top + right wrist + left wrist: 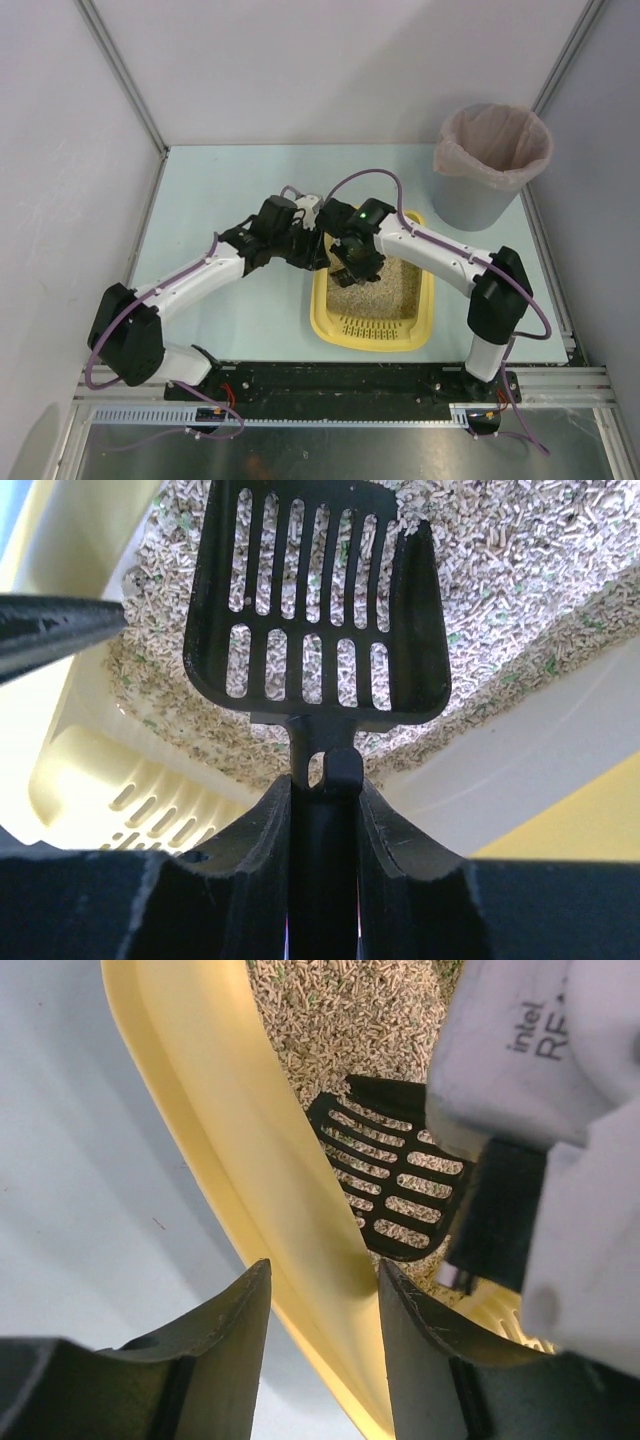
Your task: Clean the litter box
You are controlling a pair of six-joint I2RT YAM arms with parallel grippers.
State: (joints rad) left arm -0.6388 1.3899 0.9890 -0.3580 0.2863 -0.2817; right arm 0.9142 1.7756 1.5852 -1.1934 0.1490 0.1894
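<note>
The yellow litter box [322, 318] lies at the table's near middle, with beige litter [385, 285] and its slotted end nearest the arm bases. My left gripper [317, 256] is at its left rim. In the left wrist view the fingers [322, 1270] straddle the yellow rim [230, 1130]. My right gripper [352, 266] hovers over the litter, shut [323, 780] on the handle of the black slotted scoop [320, 610]. The scoop head is just above the litter [520, 560] and holds nothing visible. The scoop also shows in the left wrist view [390, 1185].
A grey round bin [490, 165] with a pinkish bag liner stands at the back right. The two wrists are close together over the box's left side. The right wrist housing [540, 1060] fills the right of the left wrist view. White walls enclose the table.
</note>
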